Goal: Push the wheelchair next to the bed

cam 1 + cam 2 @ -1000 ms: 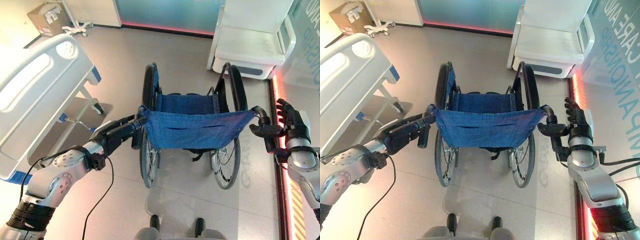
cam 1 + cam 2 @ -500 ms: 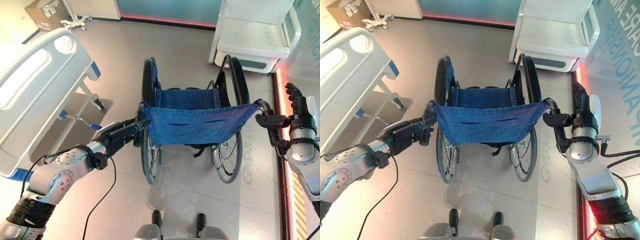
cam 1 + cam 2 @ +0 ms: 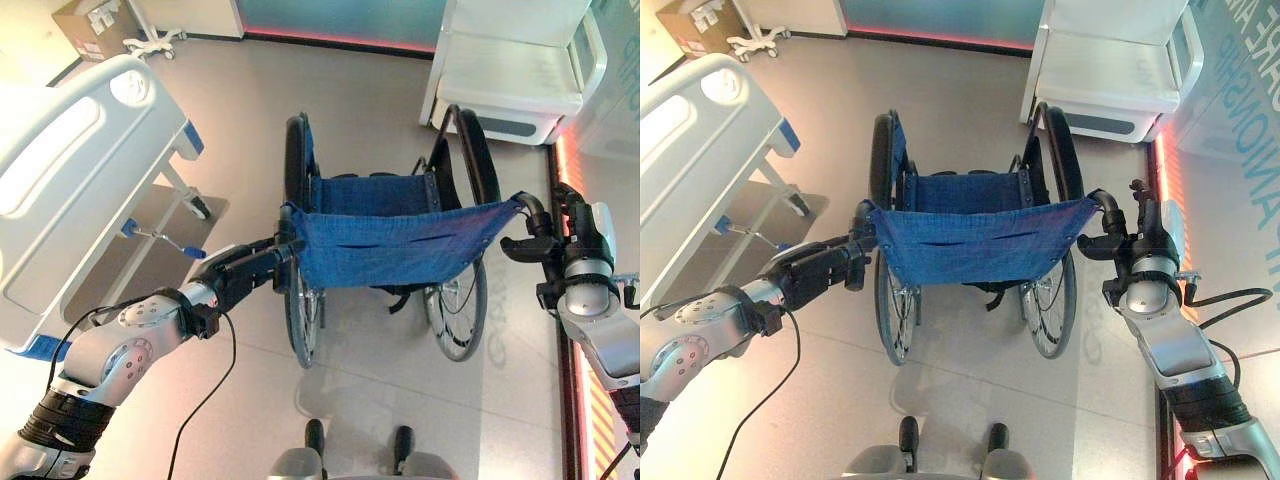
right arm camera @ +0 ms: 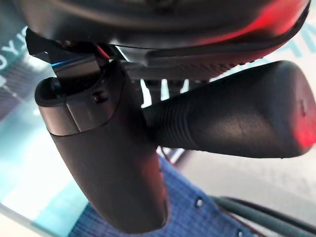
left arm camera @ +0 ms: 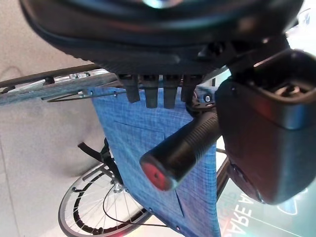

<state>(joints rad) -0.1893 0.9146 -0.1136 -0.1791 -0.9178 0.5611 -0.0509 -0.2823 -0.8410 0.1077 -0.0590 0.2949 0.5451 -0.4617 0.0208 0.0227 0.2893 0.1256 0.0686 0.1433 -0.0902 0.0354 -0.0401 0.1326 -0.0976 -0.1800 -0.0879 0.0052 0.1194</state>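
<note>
The wheelchair, with a blue cloth back and seat, stands in mid-floor facing away from me. The white hospital bed is on its left, a short gap apart. My left hand reaches the left push handle, which lies between its straight fingers and the thumb. My right hand is against the right push handle. Its fingers point forward and the thumb lies across the grip.
A white armchair stands ahead on the right, just past the wheelchair's front. A cardboard box and a wheeled stand base sit in the far left corner. A red-lit strip runs along the floor at the right.
The wheelchair has rolled a little forward with both hands at its handles. My right hand has turned and drawn closer to the right handle.
</note>
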